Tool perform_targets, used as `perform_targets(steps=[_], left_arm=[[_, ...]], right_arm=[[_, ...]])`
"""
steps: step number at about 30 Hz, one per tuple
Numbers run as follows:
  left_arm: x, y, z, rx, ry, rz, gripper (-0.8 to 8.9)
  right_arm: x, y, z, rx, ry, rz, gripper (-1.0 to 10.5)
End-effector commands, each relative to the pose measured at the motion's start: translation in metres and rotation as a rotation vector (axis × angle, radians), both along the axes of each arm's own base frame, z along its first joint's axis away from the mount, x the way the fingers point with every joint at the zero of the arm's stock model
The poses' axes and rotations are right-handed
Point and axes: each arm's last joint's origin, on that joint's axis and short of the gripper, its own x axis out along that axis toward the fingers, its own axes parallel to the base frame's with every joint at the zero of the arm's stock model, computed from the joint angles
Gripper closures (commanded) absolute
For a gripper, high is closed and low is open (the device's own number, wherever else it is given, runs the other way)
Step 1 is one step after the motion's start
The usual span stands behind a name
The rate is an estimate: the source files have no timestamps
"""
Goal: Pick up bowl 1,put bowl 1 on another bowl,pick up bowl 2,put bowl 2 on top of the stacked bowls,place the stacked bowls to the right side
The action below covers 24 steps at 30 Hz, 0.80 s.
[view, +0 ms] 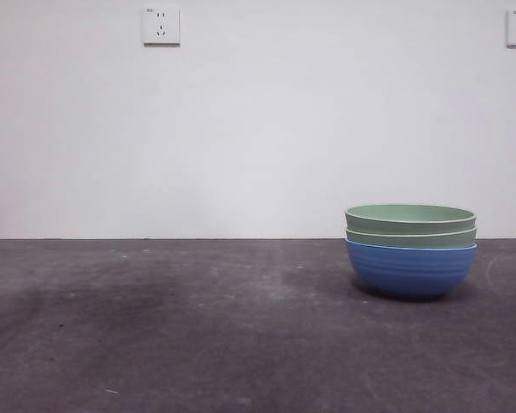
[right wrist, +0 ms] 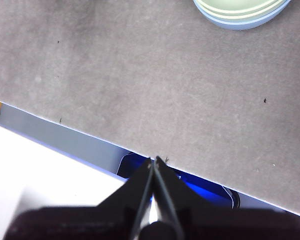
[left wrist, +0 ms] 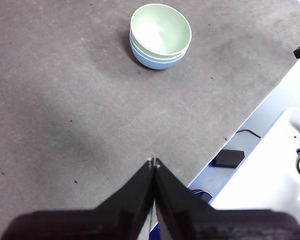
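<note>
The stacked bowls stand on the grey table at the right of the front view: a blue ridged bowl with two pale green bowls nested in it. The left wrist view shows the stack from above, well away from my left gripper, which is shut and holds nothing. Only the edge of the stack shows in the right wrist view, and my right gripper is shut and empty near the table's edge. Neither arm shows in the front view.
The grey table runs back to a white wall with two sockets. Beyond the table edge the left wrist view shows a white surface with cables and a black box. A blue-lit object lies below the edge in the right wrist view.
</note>
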Motion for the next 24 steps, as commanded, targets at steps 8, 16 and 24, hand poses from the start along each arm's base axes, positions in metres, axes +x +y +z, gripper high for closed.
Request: perform_targets(steps=[8, 16, 24], left_arm=[[0.000, 0.000, 0.001, 0.004, -0.011, -0.008, 8.17], [0.002, 0.002, 0.003, 0.042, -0.092, -0.005, 8.17], [-0.005, 0.036, 0.023, -0.078, -0.650, 0.077, 8.17]], right_arm=[[0.000, 0.000, -0.001, -0.006, 0.000, 0.004, 9.4], [0.000, 0.000, -0.001, -0.006, 0.000, 0.004, 9.4], [0.000, 0.000, -0.001, -0.006, 0.000, 0.004, 9.4]])
